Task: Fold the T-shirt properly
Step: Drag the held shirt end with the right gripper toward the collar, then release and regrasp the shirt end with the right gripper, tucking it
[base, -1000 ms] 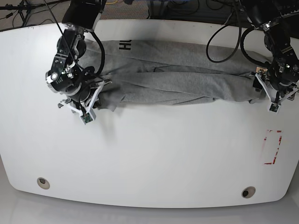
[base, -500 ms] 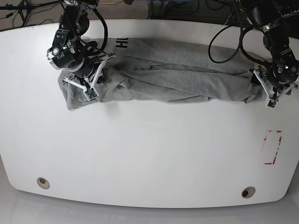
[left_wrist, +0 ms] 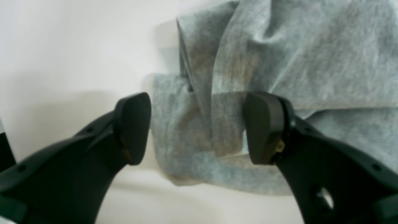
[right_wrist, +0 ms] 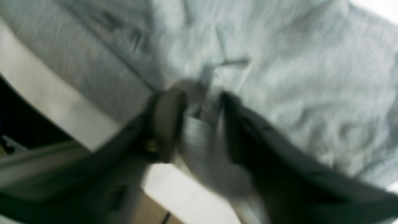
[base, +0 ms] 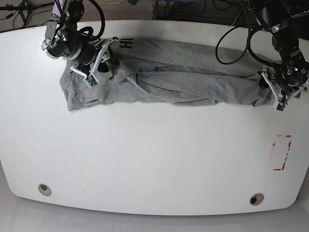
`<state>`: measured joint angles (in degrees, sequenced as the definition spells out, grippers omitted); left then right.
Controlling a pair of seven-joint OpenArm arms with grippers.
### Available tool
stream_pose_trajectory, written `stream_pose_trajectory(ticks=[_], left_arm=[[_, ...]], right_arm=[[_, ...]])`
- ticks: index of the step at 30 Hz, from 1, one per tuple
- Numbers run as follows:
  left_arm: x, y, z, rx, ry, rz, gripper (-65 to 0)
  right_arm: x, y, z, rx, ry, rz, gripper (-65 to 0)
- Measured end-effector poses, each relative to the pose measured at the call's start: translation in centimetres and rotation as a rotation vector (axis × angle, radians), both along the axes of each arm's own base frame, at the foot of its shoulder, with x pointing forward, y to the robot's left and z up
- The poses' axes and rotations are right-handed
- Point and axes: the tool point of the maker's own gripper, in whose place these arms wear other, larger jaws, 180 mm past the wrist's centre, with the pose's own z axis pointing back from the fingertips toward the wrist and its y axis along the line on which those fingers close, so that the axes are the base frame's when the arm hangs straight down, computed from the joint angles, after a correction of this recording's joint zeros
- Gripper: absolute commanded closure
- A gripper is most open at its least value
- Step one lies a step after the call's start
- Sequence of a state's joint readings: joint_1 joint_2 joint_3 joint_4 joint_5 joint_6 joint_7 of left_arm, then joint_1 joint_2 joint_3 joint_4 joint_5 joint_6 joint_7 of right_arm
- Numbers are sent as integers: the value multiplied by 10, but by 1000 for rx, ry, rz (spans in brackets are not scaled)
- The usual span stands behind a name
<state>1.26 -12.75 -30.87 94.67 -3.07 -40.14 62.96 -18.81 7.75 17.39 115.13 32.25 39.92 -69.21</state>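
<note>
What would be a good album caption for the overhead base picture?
Two robot arms stretch a rumpled grey T-shirt lengthwise along the far side of a white table.

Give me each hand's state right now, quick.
Left hand: open, jaws wide apart around a fold of the T-shirt, not clamped.
Right hand: partly open, shirt fabric between the jaws; blurred, so a grip cannot be told.

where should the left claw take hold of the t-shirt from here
Grip the bunched end of the T-shirt that lies between the open left claw pads. Come straight down from above. The fabric there is gathered into a raised fold at the table edge side, so both pads can close across several layers.
</note>
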Motion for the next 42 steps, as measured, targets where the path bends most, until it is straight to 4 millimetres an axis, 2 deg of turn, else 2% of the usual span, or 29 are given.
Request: stream_pose_trajectory(ticks=[6, 14, 18, 23, 30, 35, 38, 42], left_arm=[[-2, 10, 0, 11, 11, 11, -439], [-1, 12, 1, 20, 14, 6, -439], [0, 12, 1, 17, 7, 4, -439], [0, 12, 1, 18, 9, 4, -439], [-1, 12, 0, 18, 11, 3, -439], [-1, 11, 0, 17, 11, 3, -438], [0, 10, 0, 9, 8, 2, -438], [-1, 10, 0, 10, 9, 2, -436]], right_arm=[[-15, -20, -4, -47, 39, 41, -336], [-15, -30, 7, -31, 28, 84, -336], [-2, -31, 21, 22, -22, 59, -336], [24, -36, 36, 31, -101, 7, -336], [41, -25, 17, 46, -75, -55, -336], [45, -31, -8, -17, -12, -104, -335], [52, -34, -11, -56, -15, -121, -335], [69, -31, -3, -58, -90, -147, -335]])
